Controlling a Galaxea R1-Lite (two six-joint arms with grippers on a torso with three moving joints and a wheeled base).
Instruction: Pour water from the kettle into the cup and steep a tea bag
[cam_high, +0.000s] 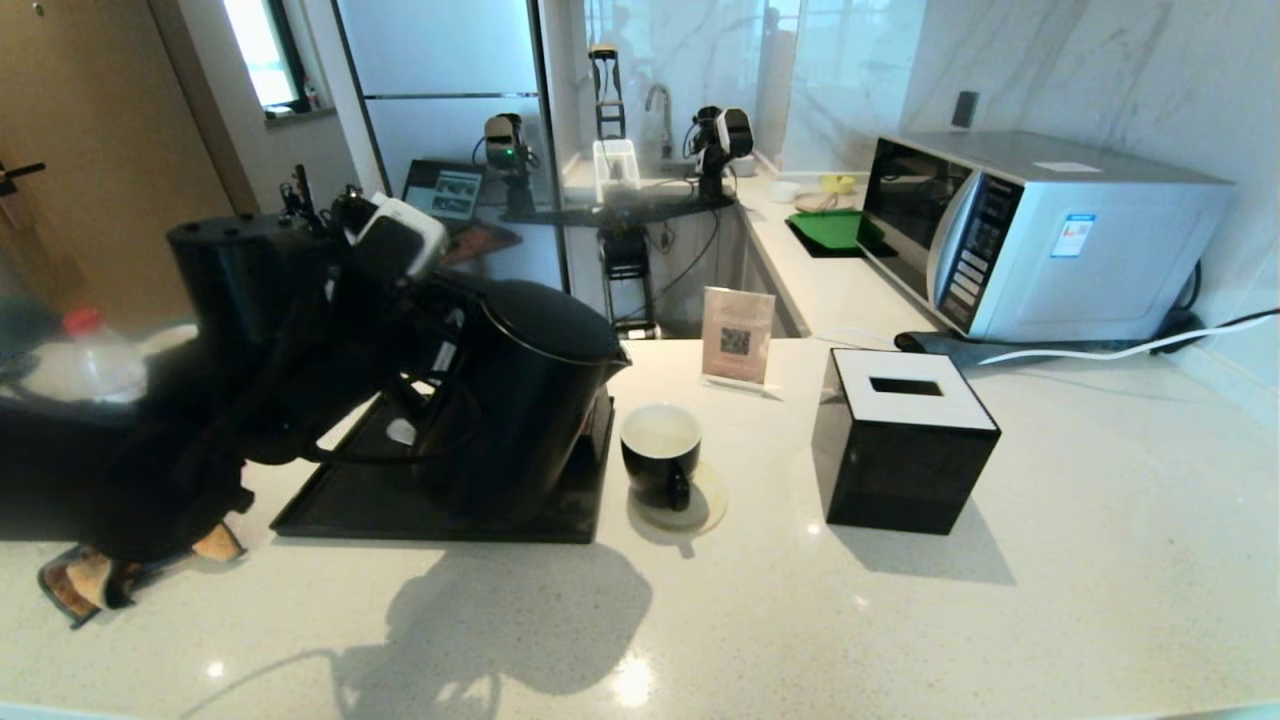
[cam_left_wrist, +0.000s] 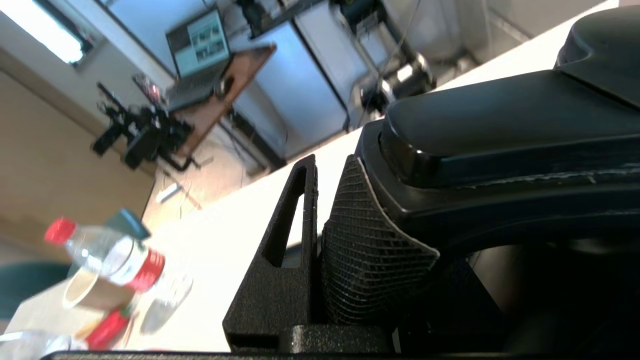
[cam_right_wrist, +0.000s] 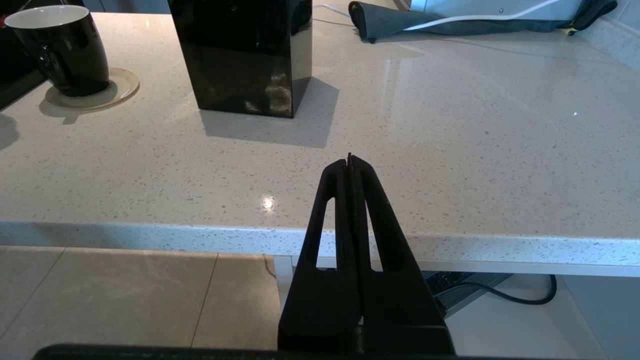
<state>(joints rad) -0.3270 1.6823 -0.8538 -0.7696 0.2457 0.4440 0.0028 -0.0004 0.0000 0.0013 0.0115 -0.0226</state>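
The black kettle (cam_high: 530, 400) leans slightly toward the cup over the black tray. Its short spout is just above and to the left of the cup's rim. My left gripper (cam_high: 425, 335) is shut on the kettle's loop handle (cam_left_wrist: 500, 130), which fills the space between the jaws of this gripper (cam_left_wrist: 395, 210). The small black cup (cam_high: 660, 450) with a white inside stands on a round coaster, handle toward me; it also appears in the right wrist view as the cup (cam_right_wrist: 65, 45). I see no stream of water. The tea bag is out of view. My right gripper (cam_right_wrist: 349, 160) is shut and empty, parked at the counter's front edge.
The black tray (cam_high: 330, 510) lies under the kettle. A black tissue box (cam_high: 900, 450) stands right of the cup, with a sign card (cam_high: 738, 345) behind and a microwave (cam_high: 1040, 230) at the back right. A red-capped water bottle (cam_high: 85, 360) and a paper cup (cam_left_wrist: 85, 292) sit at the far left.
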